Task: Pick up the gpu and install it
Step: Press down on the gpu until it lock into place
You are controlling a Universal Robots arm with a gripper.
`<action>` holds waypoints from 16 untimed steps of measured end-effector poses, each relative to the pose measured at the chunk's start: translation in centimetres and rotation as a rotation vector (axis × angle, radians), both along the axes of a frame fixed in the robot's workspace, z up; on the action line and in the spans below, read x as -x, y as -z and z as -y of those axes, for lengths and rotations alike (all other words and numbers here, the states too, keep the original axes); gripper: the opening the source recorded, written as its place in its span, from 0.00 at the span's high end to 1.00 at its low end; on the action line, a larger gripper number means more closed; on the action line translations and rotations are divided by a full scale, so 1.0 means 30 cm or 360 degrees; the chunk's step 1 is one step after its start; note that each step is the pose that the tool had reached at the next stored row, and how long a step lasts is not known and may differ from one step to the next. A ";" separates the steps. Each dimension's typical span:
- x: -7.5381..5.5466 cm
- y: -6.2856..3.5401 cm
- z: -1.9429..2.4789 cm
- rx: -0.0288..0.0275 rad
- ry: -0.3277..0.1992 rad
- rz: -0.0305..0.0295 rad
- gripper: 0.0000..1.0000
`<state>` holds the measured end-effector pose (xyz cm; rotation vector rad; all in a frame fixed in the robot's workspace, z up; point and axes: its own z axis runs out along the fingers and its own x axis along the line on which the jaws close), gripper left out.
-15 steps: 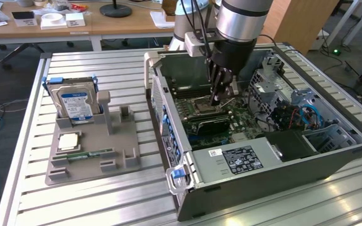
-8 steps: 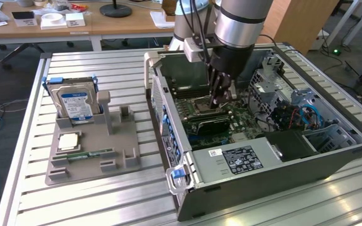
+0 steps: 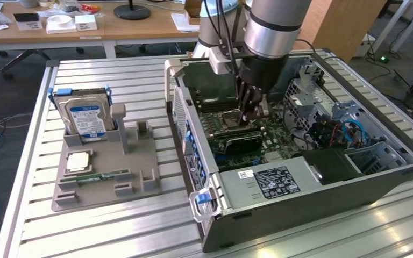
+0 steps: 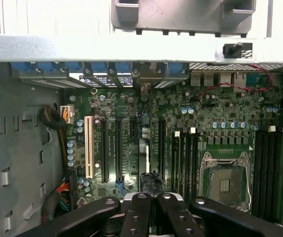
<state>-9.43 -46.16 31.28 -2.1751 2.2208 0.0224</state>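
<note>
One gripper (image 3: 251, 115) hangs inside the open computer case (image 3: 378, 177), its jaws fully shut just above the motherboard (image 3: 275, 131); nothing is pinched between them; in the wrist view the closed fingers (image 4: 141, 217) sit at six o'clock over the board. One gpu (image 3: 236, 143), a dark flat card, lies among the slots directly at six o'clock from the fingertips, just beside them; one empty CPU socket (image 4: 225, 183) sits at four o'clock in the wrist view. At nine o'clock from the case, one grey fixture tray (image 3: 102, 183) carries one hard drive (image 3: 86, 115), one processor chip (image 3: 79, 160) and one memory stick (image 3: 100, 176).
</note>
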 end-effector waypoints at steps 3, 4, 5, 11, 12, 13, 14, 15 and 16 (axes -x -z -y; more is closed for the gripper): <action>0.000 0.004 -0.007 -0.00039 0.0000 -0.00001 0.89; 0.000 0.005 -0.010 -0.00049 0.0000 -0.00002 0.89; 0.000 0.008 -0.011 -0.00055 0.0000 -0.00002 0.89; 0.000 0.040 -0.019 -0.00058 0.0000 -0.00003 0.89; 0.000 0.046 -0.021 -0.00058 0.0000 -0.00003 0.89; 0.000 0.052 -0.022 -0.00059 0.0000 -0.00002 0.89; 0.000 0.058 -0.024 -0.00059 0.0000 -0.00002 0.89; 0.000 0.064 -0.025 -0.00060 0.0000 -0.00001 0.89; 0.000 0.070 -0.027 -0.00060 0.0000 -0.00001 0.89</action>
